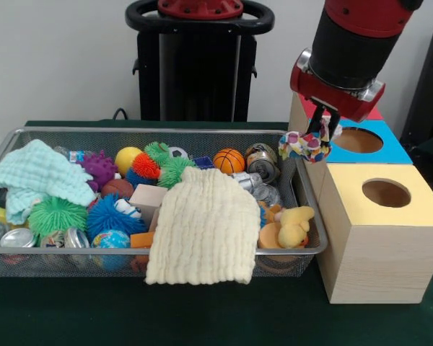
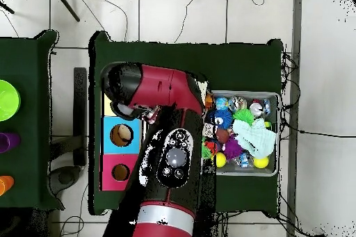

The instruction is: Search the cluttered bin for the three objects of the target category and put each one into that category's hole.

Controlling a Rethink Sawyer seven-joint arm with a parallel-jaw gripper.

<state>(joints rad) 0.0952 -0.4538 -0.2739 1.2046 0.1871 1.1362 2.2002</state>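
My gripper [image 1: 319, 134] hangs above the gap between the wire bin [image 1: 159, 130] and the wooden boxes. It is shut on a small spotted multicoloured cloth piece [image 1: 305, 146], which dangles just left of the blue-topped box [image 1: 393, 149] and its round hole [image 1: 357, 140]. Nearer the camera stands the yellow-topped box [image 1: 422, 216] with its own hole [image 1: 386, 193]. A red-topped box shows behind the gripper. In the overhead view the arm [image 2: 167, 158] covers the yellow box, while the blue box [image 2: 111, 145] and pink box [image 2: 108, 178] show.
The bin holds a cream cloth [image 1: 202, 227] draped over its front rim, a mint cloth [image 1: 36, 173] at left, spiky balls, a small basketball [image 1: 229, 160], tin cans [image 1: 262, 162] and a yellow plush duck [image 1: 296, 223]. In the overhead view the bin [image 2: 279, 137] lies right of the arm.
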